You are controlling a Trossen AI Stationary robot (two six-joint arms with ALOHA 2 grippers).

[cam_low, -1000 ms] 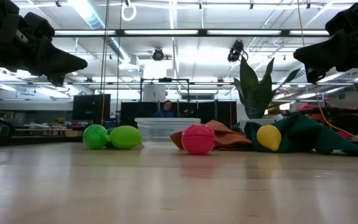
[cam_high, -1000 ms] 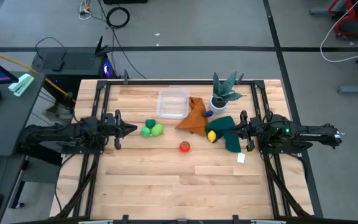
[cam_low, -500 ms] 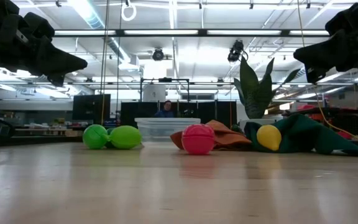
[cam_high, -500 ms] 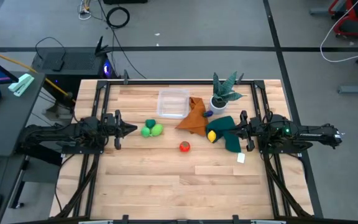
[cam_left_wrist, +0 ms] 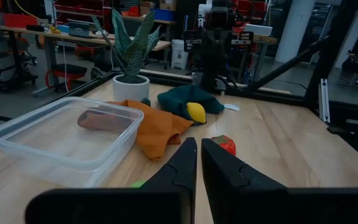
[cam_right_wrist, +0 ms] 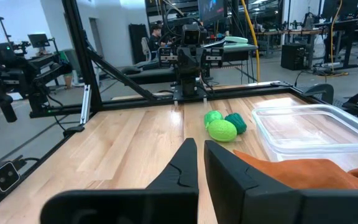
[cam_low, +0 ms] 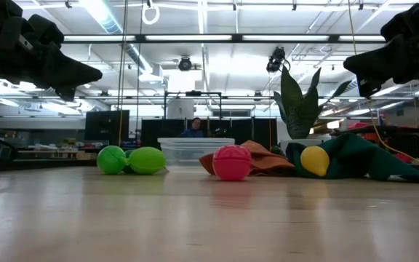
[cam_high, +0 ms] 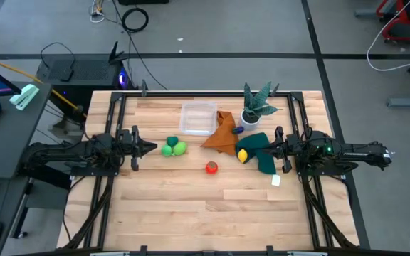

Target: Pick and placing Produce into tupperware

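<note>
Three green produce pieces (cam_high: 175, 148) lie together on the table just in front of my left gripper (cam_high: 152, 148), which is shut and empty above the table. A red piece (cam_high: 211, 168) lies mid-table. A yellow piece (cam_high: 242, 156) rests on the dark green cloth (cam_high: 263, 158) right before my right gripper (cam_high: 263, 149), which is also shut and empty. A dark purple piece (cam_high: 238, 130) lies by the plant pot. The clear tupperware (cam_high: 198, 117) stands empty toward the far edge. It also shows in the left wrist view (cam_left_wrist: 67, 134).
An orange cloth (cam_high: 221, 134) lies bunched between the tupperware and the dark green cloth. A potted plant (cam_high: 256, 107) stands at the far right. A small white item (cam_high: 275, 180) lies near the right arm. Bare wood (cam_high: 191, 206) fills the near half.
</note>
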